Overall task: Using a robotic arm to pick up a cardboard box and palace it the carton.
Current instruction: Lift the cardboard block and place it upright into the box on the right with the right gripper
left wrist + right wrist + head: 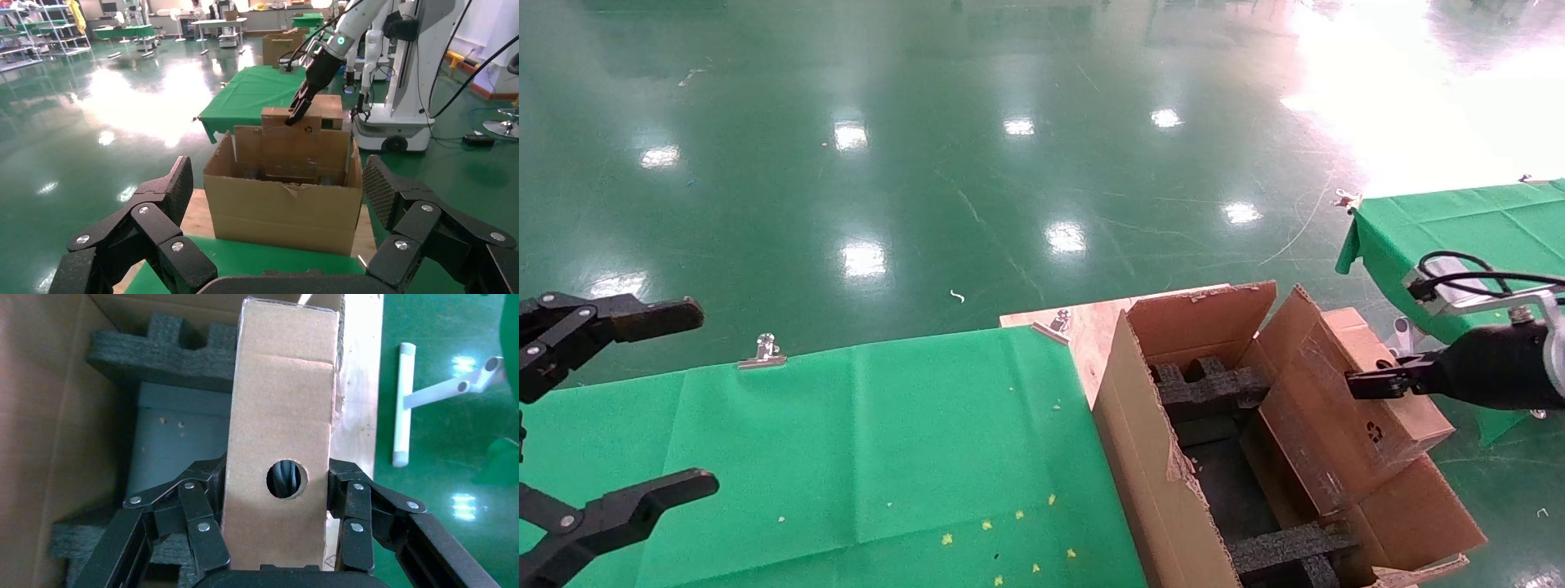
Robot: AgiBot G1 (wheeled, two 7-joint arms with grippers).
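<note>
My right gripper [1373, 380] is shut on the cardboard box [1397, 425], a small flat brown box with a black recycling mark. It holds the box tilted above the right flap of the carton [1148, 457]. In the right wrist view the fingers [205, 505] clamp both sides of the box [281, 404], which has a round hole. Black foam blocks [165, 349] and a grey item lie in the carton below. My left gripper [703, 398] is open and empty over the green table at far left. The left wrist view shows the carton [281, 208] ahead, with the box [324, 110] above it.
A green-clothed table [846, 457] lies left of the carton, with metal clips [762, 351] along its far edge. The carton stands on a wooden board [1091, 327]. A second green table [1459, 229] stands at far right. White tubing [402, 404] lies on the floor.
</note>
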